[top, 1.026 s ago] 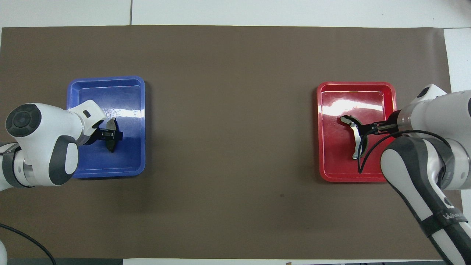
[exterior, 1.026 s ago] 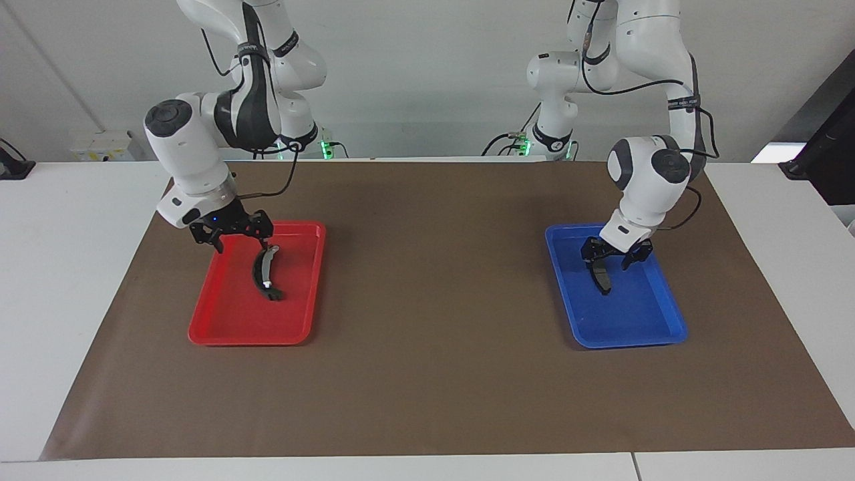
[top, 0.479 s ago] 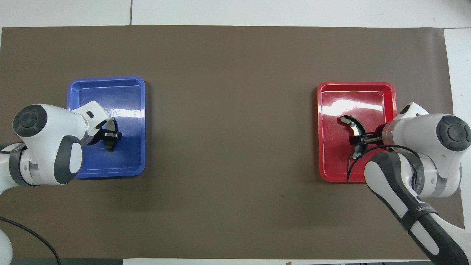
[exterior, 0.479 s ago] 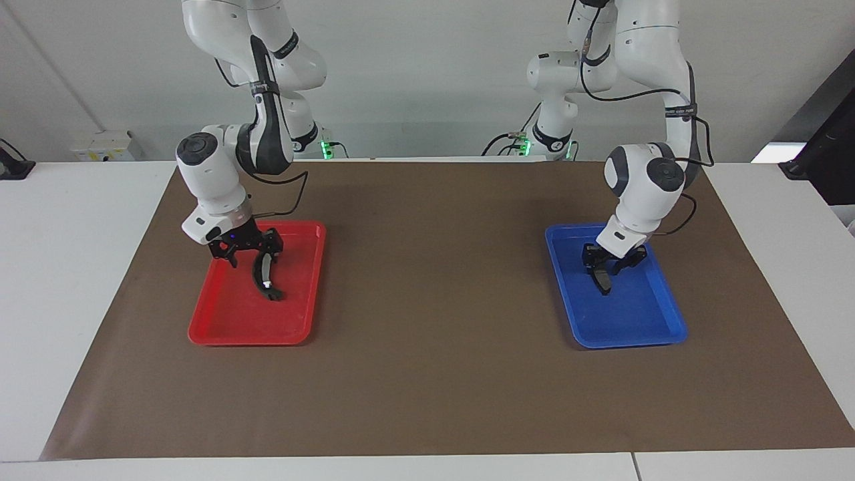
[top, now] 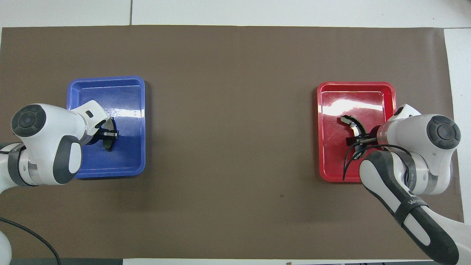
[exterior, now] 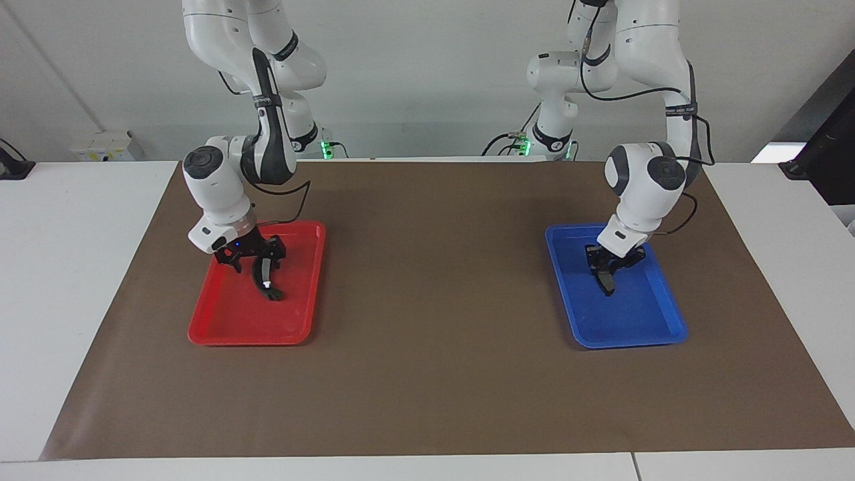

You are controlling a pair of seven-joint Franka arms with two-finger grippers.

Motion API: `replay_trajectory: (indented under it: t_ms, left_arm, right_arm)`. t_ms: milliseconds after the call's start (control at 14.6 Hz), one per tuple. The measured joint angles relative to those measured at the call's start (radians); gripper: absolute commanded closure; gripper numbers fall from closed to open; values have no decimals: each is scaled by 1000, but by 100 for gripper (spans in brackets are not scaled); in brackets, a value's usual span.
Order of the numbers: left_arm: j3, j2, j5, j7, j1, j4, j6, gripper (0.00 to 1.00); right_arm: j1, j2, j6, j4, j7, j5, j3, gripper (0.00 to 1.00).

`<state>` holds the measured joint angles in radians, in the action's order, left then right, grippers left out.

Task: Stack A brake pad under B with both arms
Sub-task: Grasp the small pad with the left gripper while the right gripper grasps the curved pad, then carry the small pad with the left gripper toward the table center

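The A brake pad (exterior: 606, 283), short and dark grey, lies in the blue tray (exterior: 634, 317) toward the left arm's end of the table. My left gripper (exterior: 604, 266) is down in that tray and shut on the pad; in the overhead view the gripper (top: 109, 134) covers the middle of the pad (top: 109, 147). B (exterior: 268, 288), the long black crescent with a silver spot, lies in the red tray (exterior: 237, 321). My right gripper (exterior: 258, 262) is low over B's middle. In the overhead view the right gripper (top: 356, 140) sits across B (top: 350, 122).
A brown mat (exterior: 427, 300) covers the table between the two trays. The blue tray (top: 106, 163) and the red tray (top: 336, 167) hold nothing else. White table shows around the mat's edges.
My left gripper's fingers have closed in on the pad. My right arm has come down onto B's middle. Neither piece has moved.
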<state>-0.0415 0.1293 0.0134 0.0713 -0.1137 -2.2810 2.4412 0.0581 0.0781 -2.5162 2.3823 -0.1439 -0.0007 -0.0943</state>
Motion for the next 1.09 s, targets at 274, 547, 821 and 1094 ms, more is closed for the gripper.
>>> replay_trajectory:
  t_ms: [274,547,821,1094]
  left_arm:
    - [-3,-3,0,-1,0,10,-5,65]
    - [-12,-26,0,-1,3,61,-75,65]
    - [-13,-55,0,-1,2,125,-203,65]
    - [-4,-91,0,-91,-67,150,-275,65]
  right_arm:
    - [0,2,0,0,-37,1,0,38]
    - [0,2,0,3,-60,1,0,100]
    - [-1,2,0,3,-59,8,-1,100]
    - [-5,1,10,-9,95,33,-2,100]
